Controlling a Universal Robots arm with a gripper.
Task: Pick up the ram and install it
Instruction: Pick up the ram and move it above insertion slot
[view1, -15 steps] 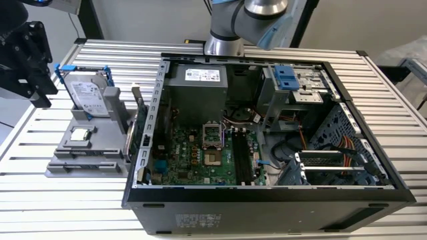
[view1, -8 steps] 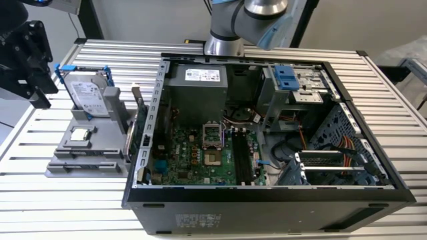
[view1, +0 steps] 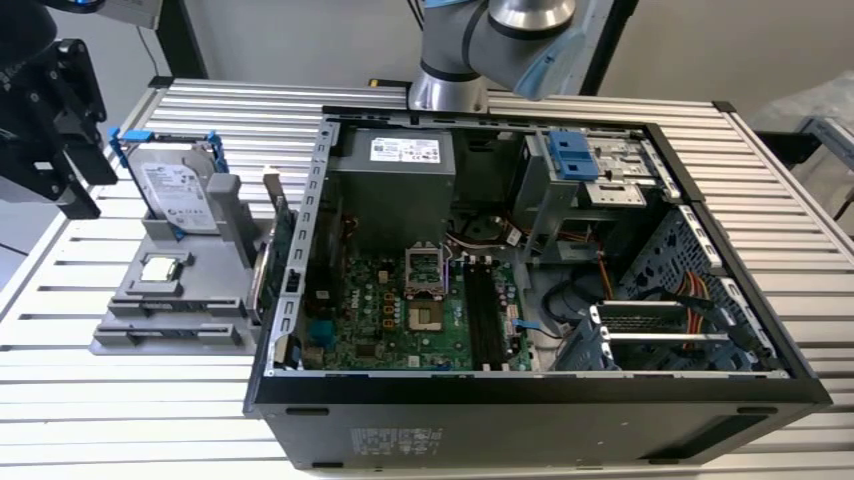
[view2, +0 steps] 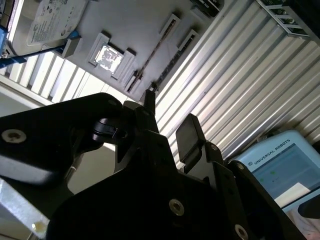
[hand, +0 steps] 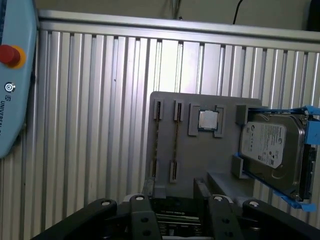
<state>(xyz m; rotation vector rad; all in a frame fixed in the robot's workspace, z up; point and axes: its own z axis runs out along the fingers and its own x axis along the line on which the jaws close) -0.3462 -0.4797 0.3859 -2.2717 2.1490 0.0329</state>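
Exterior view: the memory slots (view1: 478, 310) in the open computer case (view1: 534, 430) looked unfilled. First wrist view: the ram (hand: 176, 140) stood edge-on in the grey holder (hand: 210, 155) — not yet picked. Second wrist view: the gripper (view2: 168, 109) gaped wide and empty, facing it.

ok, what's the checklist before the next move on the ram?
1. Tool open, nothing in it: ok.
2. Ram seated in the grey fixture: ok.
3. Tool down on the ram: not ok, it hangs apart from it.
4. Computer case open on top: ok.
5. Motherboard memory slots free: ok, they look empty.
6. Slot latches open: cannot tell.
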